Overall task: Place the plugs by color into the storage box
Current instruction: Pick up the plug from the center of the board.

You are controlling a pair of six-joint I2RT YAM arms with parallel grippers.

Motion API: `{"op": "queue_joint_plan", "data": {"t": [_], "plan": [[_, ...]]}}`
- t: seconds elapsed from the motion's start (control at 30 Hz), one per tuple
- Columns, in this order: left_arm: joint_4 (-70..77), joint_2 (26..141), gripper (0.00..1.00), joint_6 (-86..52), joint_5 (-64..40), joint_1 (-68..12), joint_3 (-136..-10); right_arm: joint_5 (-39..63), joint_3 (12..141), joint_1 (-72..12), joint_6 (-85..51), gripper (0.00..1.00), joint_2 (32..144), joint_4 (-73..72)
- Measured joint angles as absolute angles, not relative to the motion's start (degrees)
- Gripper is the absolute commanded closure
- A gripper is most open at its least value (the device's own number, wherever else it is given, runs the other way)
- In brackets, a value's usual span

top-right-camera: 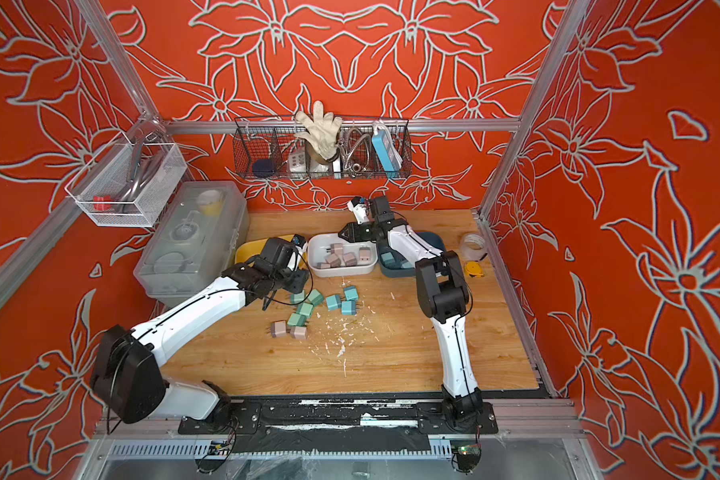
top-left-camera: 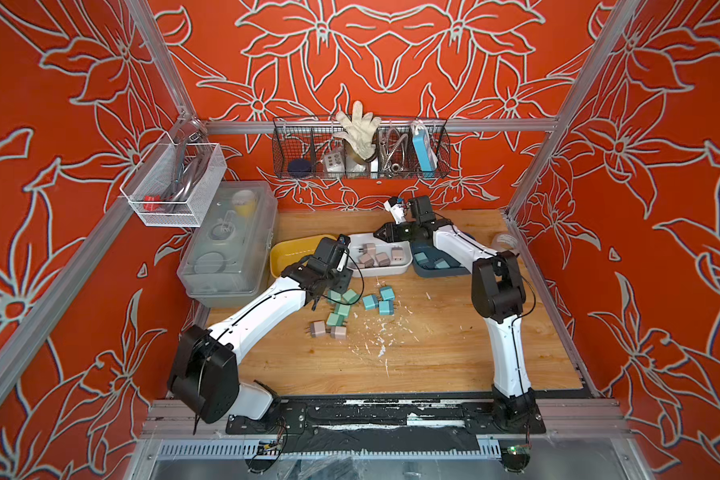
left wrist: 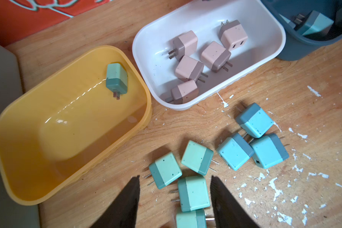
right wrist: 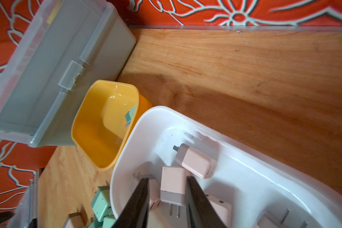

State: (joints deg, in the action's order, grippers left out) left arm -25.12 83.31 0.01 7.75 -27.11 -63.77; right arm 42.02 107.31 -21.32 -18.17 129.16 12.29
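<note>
We note two-tone cube plugs loose mid-tabletop. The left end effector stands wide astride a green plug, neighbours crowding; the right end effector is closing around a pink plug over the white tray.

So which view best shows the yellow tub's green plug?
Left wrist: the green plug lies fully visible in the yellow tub. Right wrist shows only its edge; in both top views the left arm hides it.
</note>
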Motion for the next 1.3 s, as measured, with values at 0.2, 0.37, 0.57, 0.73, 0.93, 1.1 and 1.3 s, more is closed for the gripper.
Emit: {"op": "queue_joint_plan", "data": {"t": [0.2,0.37,0.57,0.73,0.93,1.1,1.3], "plan": [[-24.1,87.9,0.42,0.7,7.0,-26.6,-66.6,45.1,111.2,-17.8,-16.6,0.69,131.0,14.8],[-22.9,88.4,0.42,0.5,4.6,-25.8,-67.0,45.5,111.8,-16.4,-16.0,0.7,131.2,15.7],[-23.5,89.7,0.43,-1.1,-0.4,-25.8,-67.1,45.3,111.1,-17.9,-15.6,0.71,130.6,16.3],[-29.2,94.9,0.43,-3.9,-6.5,-25.8,-71.4,43.4,103.5,-20.0,-15.0,0.71,125.6,16.2],[-35.6,98.7,0.43,-7.9,-10.7,-25.8,-77.2,37.6,90.5,-21.9,-15.2,0.6,115.0,16.4],[-38.5,96.2,0.43,-10.0,-11.5,-26.0,-77.2,32.7,83.6,-23.1,-14.7,0.54,106.5,16.7],[-40.0,86.8,0.43,-10.5,-11.5,-26.5,-72.8,27.8,79.8,-25.6,-14.1,0.52,101.8,18.7]]}}
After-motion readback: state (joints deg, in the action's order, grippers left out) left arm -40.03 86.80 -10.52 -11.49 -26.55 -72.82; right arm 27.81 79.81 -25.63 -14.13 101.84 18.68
